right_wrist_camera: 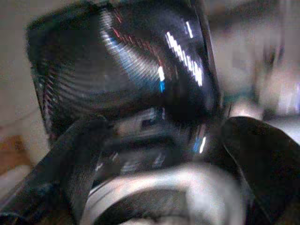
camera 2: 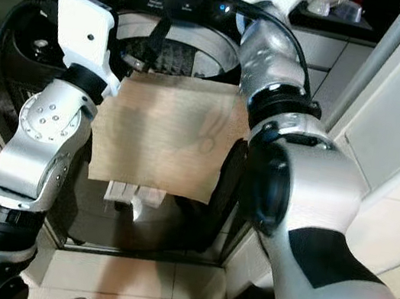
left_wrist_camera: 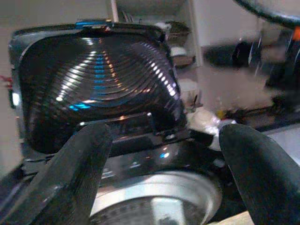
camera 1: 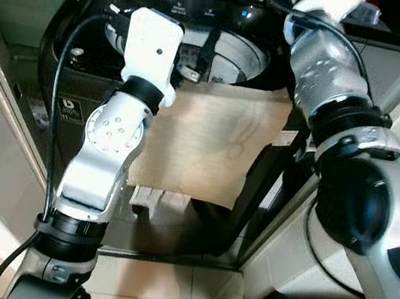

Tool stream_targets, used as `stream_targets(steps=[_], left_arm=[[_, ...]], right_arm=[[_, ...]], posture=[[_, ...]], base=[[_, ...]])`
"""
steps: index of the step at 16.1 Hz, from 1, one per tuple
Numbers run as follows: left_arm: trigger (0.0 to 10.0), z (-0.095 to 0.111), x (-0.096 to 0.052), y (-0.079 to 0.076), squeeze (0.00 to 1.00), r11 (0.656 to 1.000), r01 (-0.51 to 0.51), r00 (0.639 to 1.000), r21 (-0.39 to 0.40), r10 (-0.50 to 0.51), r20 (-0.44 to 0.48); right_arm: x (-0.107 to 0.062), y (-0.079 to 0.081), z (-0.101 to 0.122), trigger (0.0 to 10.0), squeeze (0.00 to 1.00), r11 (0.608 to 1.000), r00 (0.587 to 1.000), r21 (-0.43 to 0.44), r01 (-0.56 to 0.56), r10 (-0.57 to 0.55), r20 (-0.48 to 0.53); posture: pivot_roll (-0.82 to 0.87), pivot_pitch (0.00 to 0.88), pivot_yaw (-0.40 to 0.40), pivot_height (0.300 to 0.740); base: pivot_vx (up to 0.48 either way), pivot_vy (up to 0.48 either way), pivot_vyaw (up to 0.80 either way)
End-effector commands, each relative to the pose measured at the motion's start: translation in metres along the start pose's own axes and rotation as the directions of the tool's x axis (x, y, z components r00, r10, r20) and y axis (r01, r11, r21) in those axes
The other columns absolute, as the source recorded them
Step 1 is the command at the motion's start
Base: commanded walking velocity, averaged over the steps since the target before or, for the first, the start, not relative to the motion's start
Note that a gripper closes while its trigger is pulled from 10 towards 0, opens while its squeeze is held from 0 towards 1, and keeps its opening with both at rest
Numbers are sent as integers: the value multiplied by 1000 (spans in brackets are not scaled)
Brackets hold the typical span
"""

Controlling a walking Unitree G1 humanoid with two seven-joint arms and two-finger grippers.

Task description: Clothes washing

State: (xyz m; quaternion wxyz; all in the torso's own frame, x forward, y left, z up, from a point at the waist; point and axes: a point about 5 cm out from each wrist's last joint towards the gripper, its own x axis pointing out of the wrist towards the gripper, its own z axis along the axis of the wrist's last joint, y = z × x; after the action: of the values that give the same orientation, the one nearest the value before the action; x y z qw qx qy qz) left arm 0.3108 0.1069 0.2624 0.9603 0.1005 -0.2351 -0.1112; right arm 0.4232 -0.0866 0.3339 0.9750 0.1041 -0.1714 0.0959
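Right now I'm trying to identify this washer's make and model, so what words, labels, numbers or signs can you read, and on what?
None can be read.
Washing machine control panel: small white print, too small to read.
Round white mark with print beneath it on the washer's front left corner: too blurred to read.
Beige cloth draped over the washer's front edge: a faint line drawing, no letters.

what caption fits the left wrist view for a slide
Left tool, fingers spread, faces the washer's raised dark lid above the steel drum rim.
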Motion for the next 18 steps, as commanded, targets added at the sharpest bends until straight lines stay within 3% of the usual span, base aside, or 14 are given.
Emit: stream_targets(steps=[1,2,3,4,8,9,10,12,14,18], left_arm=[[10000,-9,-3,-1,0,1000,-11,999,20,12,-52],[10000,-15,-7,1,0,1000,-24,997,11,24,-77],[10000,-17,-8,2,0,1000,-27,996,10,28,-85],[10000,-24,-12,3,0,1000,-28,994,-6,27,-110],[10000,-30,-11,-1,0,999,-5,991,-38,0,-134],[10000,-33,-9,-4,0,999,-1,989,-46,-5,-146],[10000,-37,-8,-7,0,998,2,988,-59,-11,-156],[10000,-38,-7,-9,0,998,9,987,-68,-20,-162],[10000,-40,-7,-8,0,998,5,986,-67,-16,-164],[10000,-43,-10,-4,0,999,-14,985,-48,6,-173]], right_arm=[[-10,-9,0,10000,0,982,988,-188,24,5,151],[-33,-20,-16,10000,0,947,963,-313,78,9,269],[-44,-23,-22,10000,0,932,952,-349,101,12,306],[-87,-37,-44,10000,0,898,940,-407,166,-19,340],[-137,-40,-67,10000,0,849,944,-508,143,37,327],[-145,-47,-82,10000,0,859,964,-494,134,3,267],[-153,-52,-103,10000,0,890,989,-440,116,-61,136],[-155,-51,-116,10000,0,918,996,-385,90,-78,49],[-154,-39,-120,10000,0,927,1000,-374,21,-18,12],[-151,-38,-128,10000,0,943,998,-333,-6,-14,-57]], posture=[[42,0,-73,740],[31,0,-70,740],[28,0,-66,740],[-6,0,-57,740],[-50,0,-37,740],[-64,0,-29,740],[-67,0,-25,740],[-63,0,-23,740],[-51,0,-28,740],[-33,0,-38,740]], base=[[0,0,0],[0,0,0],[0,0,0],[0,0,0],[0,0,0],[0,0,0],[0,0,0],[0,236,0],[0,397,0],[0,0,0]])
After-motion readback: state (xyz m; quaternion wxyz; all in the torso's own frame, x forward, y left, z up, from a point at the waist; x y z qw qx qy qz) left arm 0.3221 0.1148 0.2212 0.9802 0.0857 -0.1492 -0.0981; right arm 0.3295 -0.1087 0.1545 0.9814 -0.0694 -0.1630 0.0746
